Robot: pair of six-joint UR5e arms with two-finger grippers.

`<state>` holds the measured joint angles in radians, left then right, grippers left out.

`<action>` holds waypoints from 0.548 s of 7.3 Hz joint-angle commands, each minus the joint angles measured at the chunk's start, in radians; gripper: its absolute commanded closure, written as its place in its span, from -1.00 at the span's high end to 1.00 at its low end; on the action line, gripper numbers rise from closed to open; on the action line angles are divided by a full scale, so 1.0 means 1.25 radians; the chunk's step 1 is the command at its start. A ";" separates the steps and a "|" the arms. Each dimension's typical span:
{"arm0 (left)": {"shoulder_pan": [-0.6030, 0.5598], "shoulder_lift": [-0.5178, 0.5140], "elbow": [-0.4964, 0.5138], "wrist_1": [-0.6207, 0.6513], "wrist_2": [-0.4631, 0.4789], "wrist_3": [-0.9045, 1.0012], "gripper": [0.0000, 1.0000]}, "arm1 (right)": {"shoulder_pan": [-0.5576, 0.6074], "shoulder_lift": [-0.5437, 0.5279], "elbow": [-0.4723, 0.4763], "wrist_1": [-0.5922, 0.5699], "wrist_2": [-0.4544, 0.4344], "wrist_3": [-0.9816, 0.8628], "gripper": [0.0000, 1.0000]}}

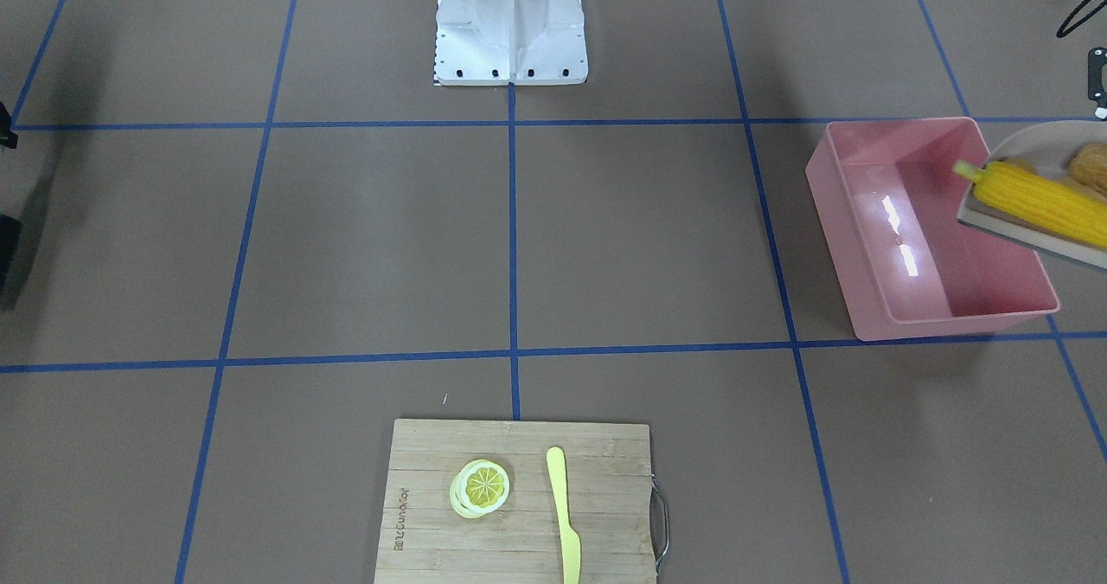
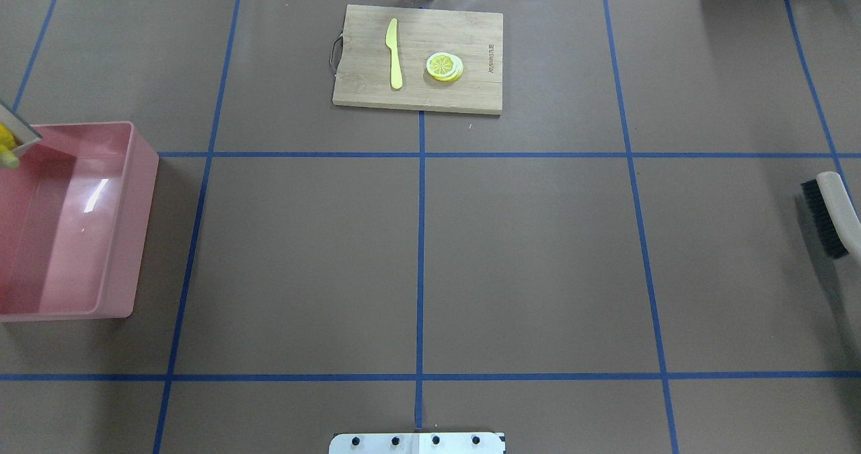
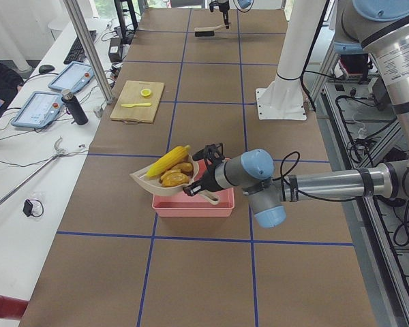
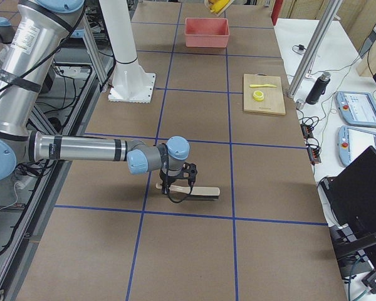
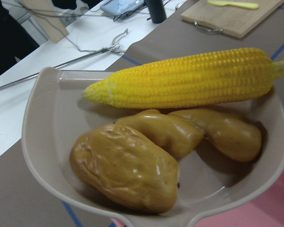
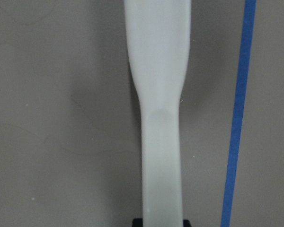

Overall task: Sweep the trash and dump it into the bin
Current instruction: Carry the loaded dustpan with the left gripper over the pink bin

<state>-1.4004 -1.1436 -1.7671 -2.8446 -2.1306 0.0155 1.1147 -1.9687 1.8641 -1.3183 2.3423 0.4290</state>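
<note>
The beige dustpan [image 5: 42,127] holds the trash: a yellow corn cob [image 5: 189,78], a tan ginger root [image 5: 199,135] and a brown-orange potato lump [image 5: 125,165]. It hangs tilted over the outer end of the pink bin [image 1: 843,247], with the corn tip [image 1: 964,170] past its lip. The bin looks empty inside. My left gripper [image 3: 201,180] is closed on the dustpan's handle. My right gripper [image 4: 175,185] is at the far end of the table on a beige brush [image 2: 831,215], whose handle [image 6: 158,94] runs out from it low over the table.
A bamboo cutting board [image 1: 432,523] at the table's operator side carries a lemon slice [image 1: 481,487] and a pale yellow knife [image 1: 564,515]. The robot's white base [image 1: 510,26] stands at the table's middle back. Blue tape lines grid the brown table.
</note>
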 commanded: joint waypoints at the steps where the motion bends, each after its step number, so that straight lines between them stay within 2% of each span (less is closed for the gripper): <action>1: -0.034 0.013 0.031 0.007 -0.005 0.108 -1.00 | 0.000 0.000 -0.006 0.000 0.001 -0.001 -1.00; 3: -0.036 0.018 0.000 0.004 0.022 0.136 -1.00 | -0.001 0.002 -0.012 0.000 0.001 -0.002 -1.00; 4: -0.036 0.018 -0.009 0.005 0.035 0.207 -1.00 | -0.001 0.003 -0.013 0.000 0.001 -0.001 -1.00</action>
<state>-1.4442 -1.1233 -1.7602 -2.8387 -2.1064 0.1903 1.1144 -1.9665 1.8509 -1.3177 2.3439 0.4270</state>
